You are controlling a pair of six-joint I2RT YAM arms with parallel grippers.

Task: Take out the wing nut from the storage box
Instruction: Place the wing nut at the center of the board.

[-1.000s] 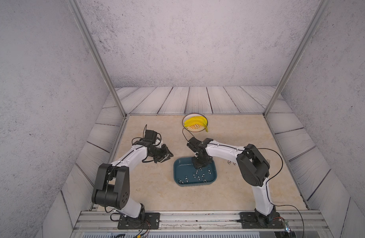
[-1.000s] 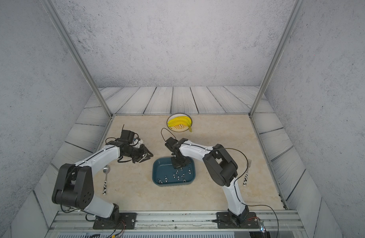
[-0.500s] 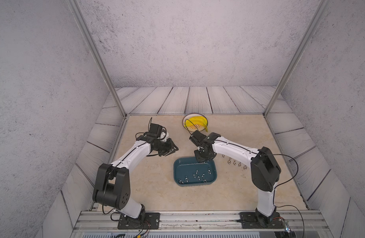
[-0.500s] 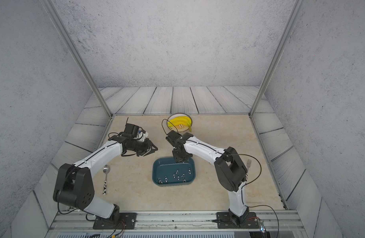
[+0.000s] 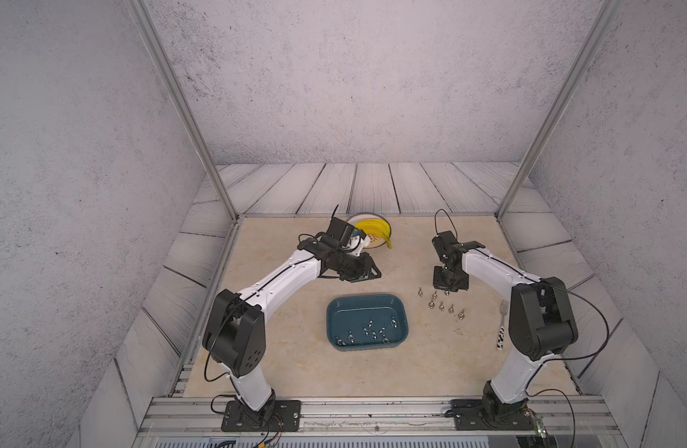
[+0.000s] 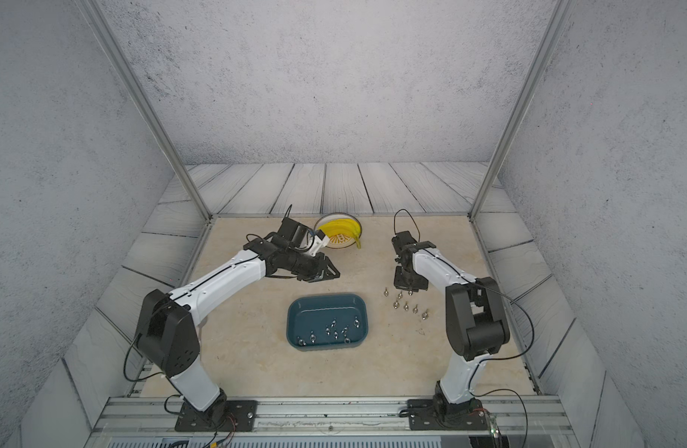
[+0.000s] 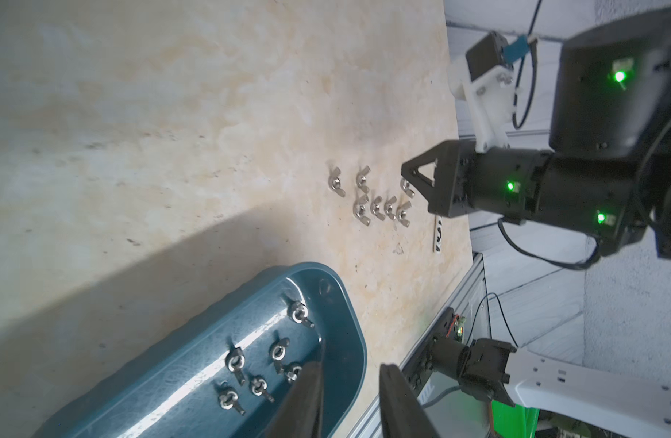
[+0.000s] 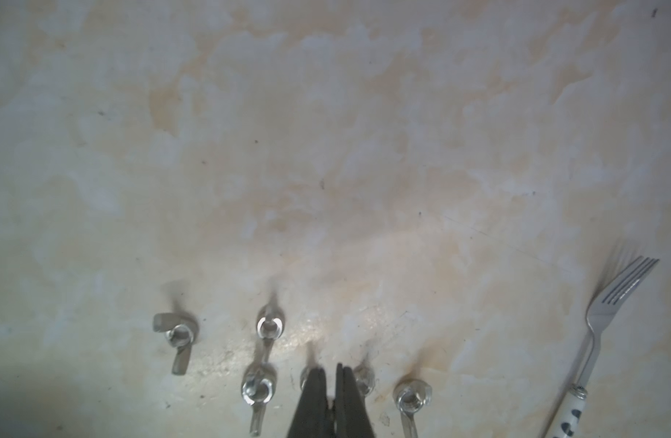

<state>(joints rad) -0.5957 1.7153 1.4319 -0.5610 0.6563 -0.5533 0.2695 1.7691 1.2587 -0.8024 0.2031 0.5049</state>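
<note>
**Placement under way beside the storage box [image 5: 349,312]**

Storage box sits mid-table in both top views. Several wing nuts [image 5: 373,331] lie loose on its floor, bunched toward its 6 o'clock wall. At 2 o'clock from it, the laid-out nuts [image 5: 441,307] sit on the bare table [image 5: 295,349] in two rough rows, each apart from its neighbours, probably so every piece can be seen and picked singly.

The right gripper [image 5: 446,289] hangs tip-down over the 12 o'clock end of that group. Its jaws are drawn almost together, with only a sliver between them in the right wrist view. I cannot tell whether a nut is pinched there. I judge this to be the set-down step.

The left gripper [image 5: 376,273] hovers at 11 o'clock from the box, jaws partly apart and empty, likely keeping the box clear for the other arm.

The fork [image 5: 503,310] at 3 o'clock and the plate [image 5: 374,241] at 12 o'clock seem to play no part.
</note>
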